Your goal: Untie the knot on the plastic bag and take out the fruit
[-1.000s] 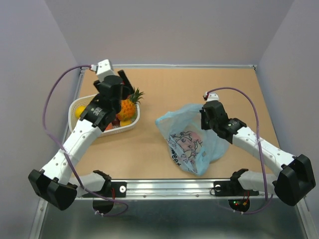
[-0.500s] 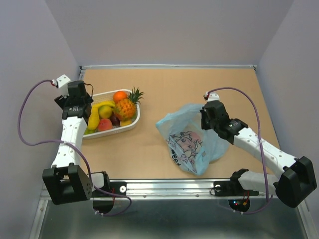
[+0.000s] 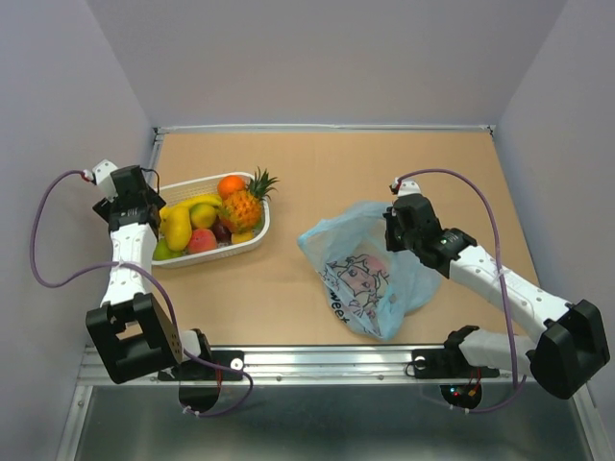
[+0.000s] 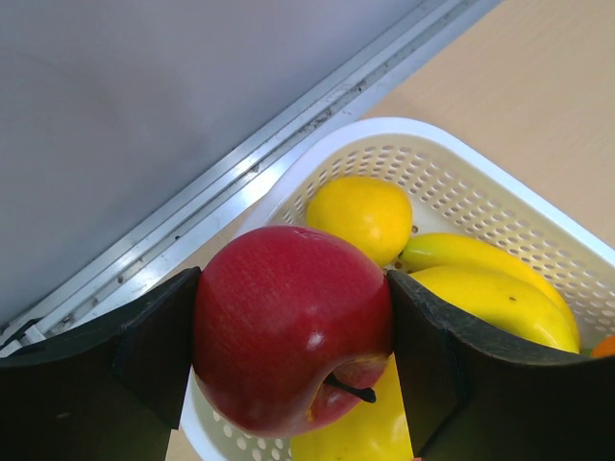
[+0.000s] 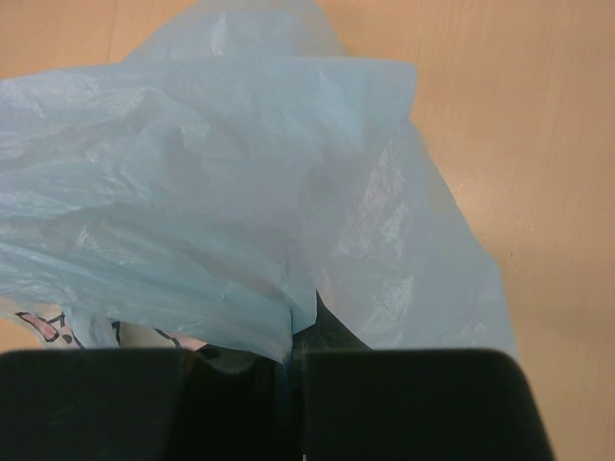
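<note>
left end effector (image 4: 293, 357) pulled back, red apple (image 4: 288, 307) gripped

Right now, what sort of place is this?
Likely a lab robot cell, not a home: plain grey walls box in a board tabletop, with a metal mounting rail at the near edge and a staged fruit basket.

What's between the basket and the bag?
Only bare table lies between the basket and the bag; the top view shows it.
</note>
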`<state>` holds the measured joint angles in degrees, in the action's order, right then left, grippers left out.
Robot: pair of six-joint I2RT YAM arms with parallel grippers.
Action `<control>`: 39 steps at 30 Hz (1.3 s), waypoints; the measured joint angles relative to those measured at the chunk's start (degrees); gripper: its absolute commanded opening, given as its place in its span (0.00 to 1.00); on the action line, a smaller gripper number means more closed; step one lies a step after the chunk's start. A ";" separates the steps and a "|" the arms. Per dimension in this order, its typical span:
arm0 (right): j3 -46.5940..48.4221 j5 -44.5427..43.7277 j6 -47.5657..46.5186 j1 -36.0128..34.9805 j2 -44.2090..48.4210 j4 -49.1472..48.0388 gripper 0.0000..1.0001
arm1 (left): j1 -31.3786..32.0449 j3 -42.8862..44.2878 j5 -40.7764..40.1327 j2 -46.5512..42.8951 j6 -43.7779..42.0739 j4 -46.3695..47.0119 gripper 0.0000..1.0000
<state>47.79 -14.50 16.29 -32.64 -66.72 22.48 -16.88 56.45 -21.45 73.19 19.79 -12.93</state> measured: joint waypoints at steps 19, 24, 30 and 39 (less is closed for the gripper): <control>0.00 -1.70 0.74 -0.02 2.43 0.04 0.21 | 0.00 -3.10 2.05 -2.73 -0.26 0.68 0.99; 0.00 -7.91 2.62 -0.02 4.42 0.04 0.68 | 0.55 -3.21 3.23 -6.75 -0.90 0.68 0.99; 0.11 -11.91 2.97 -0.02 8.22 0.44 1.00 | 5.38 -3.76 3.32 -18.45 -2.45 0.50 0.99; 3.45 -11.87 1.62 -0.02 23.12 1.95 1.00 | 13.27 6.51 4.50 -37.48 -5.60 -8.98 0.99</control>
<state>51.24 -26.37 17.91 -32.67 -43.59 24.43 -3.62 62.96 -16.95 35.70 14.20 -21.91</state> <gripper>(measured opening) 0.997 0.986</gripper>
